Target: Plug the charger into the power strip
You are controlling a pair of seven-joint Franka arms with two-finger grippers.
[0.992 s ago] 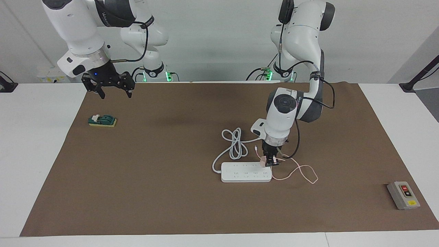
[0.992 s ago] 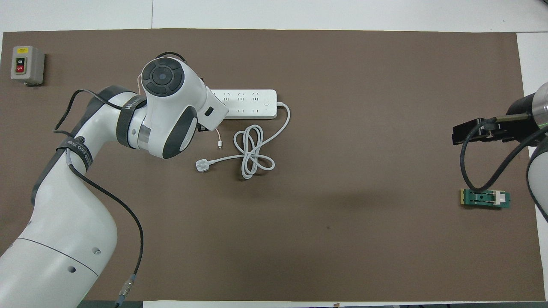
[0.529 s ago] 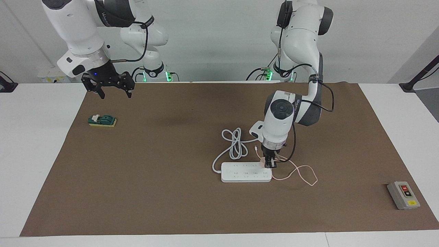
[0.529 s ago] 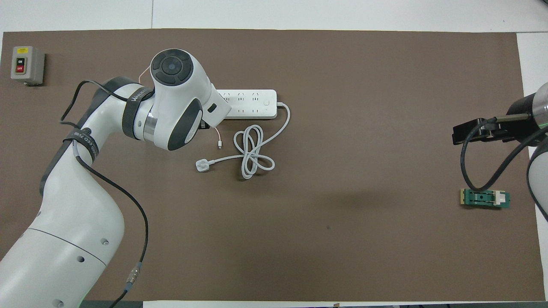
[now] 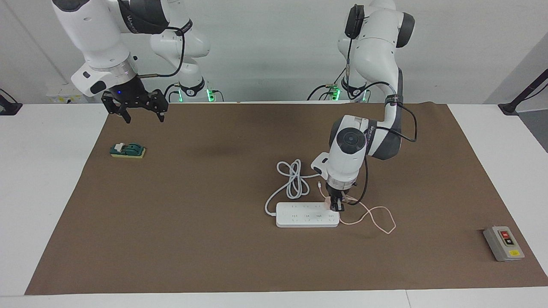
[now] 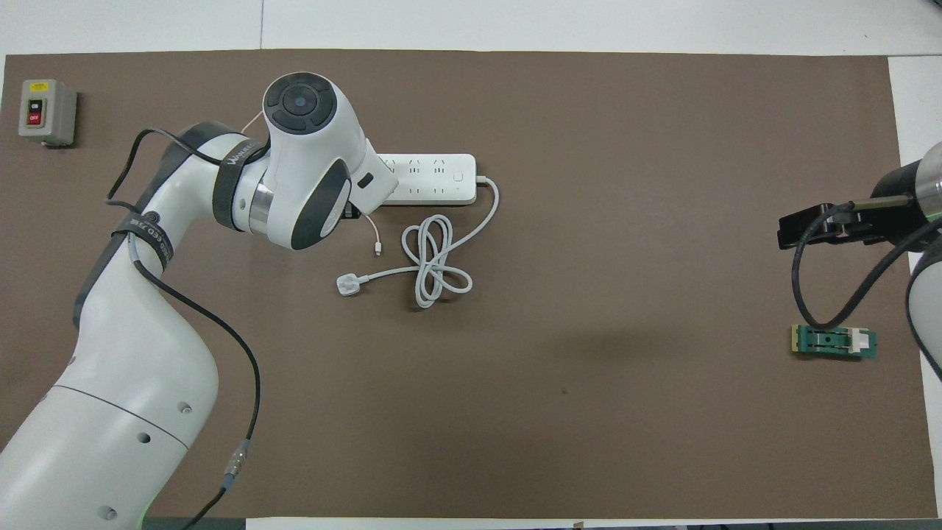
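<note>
The white power strip (image 5: 307,214) (image 6: 430,179) lies flat on the brown mat. My left gripper (image 5: 337,205) points straight down over the strip's end toward the left arm's end of the table, shut on the small pink charger (image 5: 328,201). The charger sits right at the strip's top face; I cannot tell whether its prongs are in a socket. Its thin pink cable (image 5: 378,218) loops on the mat beside the strip, and the cable's loose end (image 6: 377,247) lies nearer the robots. In the overhead view the left wrist hides the gripper and charger. My right gripper (image 5: 139,112) (image 6: 813,228) waits open, raised, holding nothing.
The strip's thick white cord (image 5: 293,179) (image 6: 434,261) is coiled nearer the robots and ends in a white three-pin plug (image 6: 347,285). A grey button box (image 5: 503,243) (image 6: 46,112) and a green switch block (image 5: 127,150) (image 6: 834,341) sit at the mat's two ends.
The left wrist has turned a little, and the gripper with the charger has shifted slightly along the strip's end. The cable loop moved a little with it. The right arm is still.
</note>
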